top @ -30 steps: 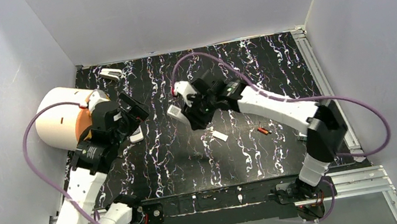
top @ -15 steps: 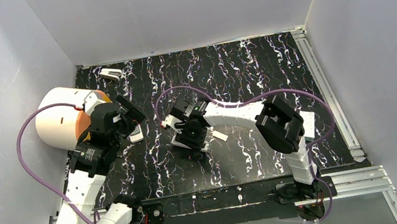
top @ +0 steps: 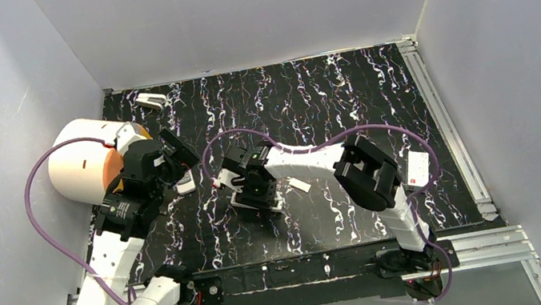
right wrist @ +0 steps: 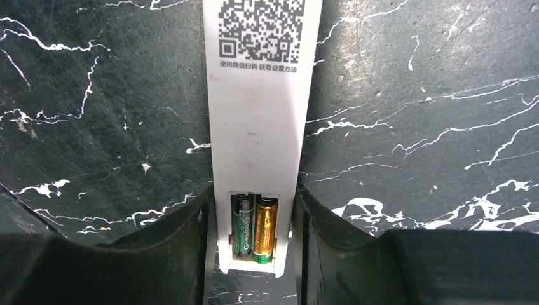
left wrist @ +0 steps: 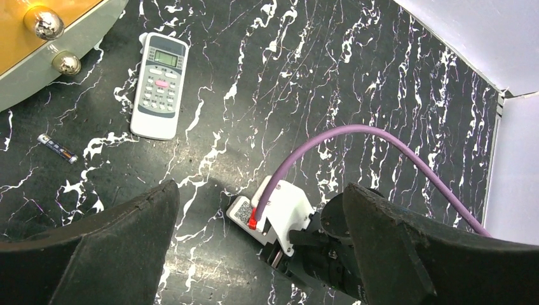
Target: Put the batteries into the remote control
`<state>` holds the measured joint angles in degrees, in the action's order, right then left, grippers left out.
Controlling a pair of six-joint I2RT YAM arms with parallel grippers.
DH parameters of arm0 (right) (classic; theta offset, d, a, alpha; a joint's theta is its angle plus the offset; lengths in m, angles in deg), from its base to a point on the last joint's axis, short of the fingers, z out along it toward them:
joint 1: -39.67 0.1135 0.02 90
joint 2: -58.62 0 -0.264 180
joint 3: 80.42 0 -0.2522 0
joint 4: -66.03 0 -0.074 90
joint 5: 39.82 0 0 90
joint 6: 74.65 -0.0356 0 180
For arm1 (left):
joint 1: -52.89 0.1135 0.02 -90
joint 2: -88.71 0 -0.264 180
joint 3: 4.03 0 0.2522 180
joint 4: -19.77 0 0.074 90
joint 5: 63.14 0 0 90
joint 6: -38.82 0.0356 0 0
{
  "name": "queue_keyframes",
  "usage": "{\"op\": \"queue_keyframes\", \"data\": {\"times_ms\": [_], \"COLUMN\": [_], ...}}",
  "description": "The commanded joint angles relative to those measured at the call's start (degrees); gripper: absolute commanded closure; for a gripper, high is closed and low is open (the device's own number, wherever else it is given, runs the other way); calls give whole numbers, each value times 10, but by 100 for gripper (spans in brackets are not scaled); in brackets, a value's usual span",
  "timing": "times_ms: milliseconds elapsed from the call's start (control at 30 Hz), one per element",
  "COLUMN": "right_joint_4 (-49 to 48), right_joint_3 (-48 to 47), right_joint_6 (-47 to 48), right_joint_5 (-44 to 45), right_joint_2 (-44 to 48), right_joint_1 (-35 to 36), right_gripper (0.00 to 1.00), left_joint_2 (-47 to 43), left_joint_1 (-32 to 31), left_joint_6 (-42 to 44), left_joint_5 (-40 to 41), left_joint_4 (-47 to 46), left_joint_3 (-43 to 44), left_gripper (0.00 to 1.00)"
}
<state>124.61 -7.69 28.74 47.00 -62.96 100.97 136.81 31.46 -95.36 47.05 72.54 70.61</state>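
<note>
Clamping a white remote (right wrist: 257, 114) by its long sides, the right jaws hold it back upward; two batteries (right wrist: 254, 225) sit inside its open compartment (right wrist: 254, 265). Left jaws gape released; a third battery (left wrist: 57, 148) lies well apart from it.

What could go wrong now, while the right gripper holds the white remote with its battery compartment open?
1. The white remote, clamped by the right gripper, has no cover over its two batteries; they may drop out if it tilts.
2. The loose battery near the button remote may roll away if the open left gripper brushes it.
</note>
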Motion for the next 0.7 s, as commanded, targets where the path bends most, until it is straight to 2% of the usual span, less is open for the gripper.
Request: {"op": "queue_keyframes", "data": {"times_ms": [0,200,467,667], "right_joint_4": [38,26,-23,-113], "right_joint_3": [-33,-25,-16,34], "right_joint_6": [8,5,-11,-57], "right_joint_5": [3,-1,-11,-13], "right_joint_2": [-19,-2,54,151], "right_joint_1": [3,4,4,-14], "right_gripper": [61,39,33,29], "left_joint_2": [-7,-5,-7,-12], "left_joint_1": [6,6,7,8], "left_joint_6": [11,12,14,21], "left_joint_5": [7,1,1,-3], "left_joint_4": [-7,-8,-7,-8], "left_joint_3": [12,12,13,17], "left_gripper": [2,2,2,2]}}
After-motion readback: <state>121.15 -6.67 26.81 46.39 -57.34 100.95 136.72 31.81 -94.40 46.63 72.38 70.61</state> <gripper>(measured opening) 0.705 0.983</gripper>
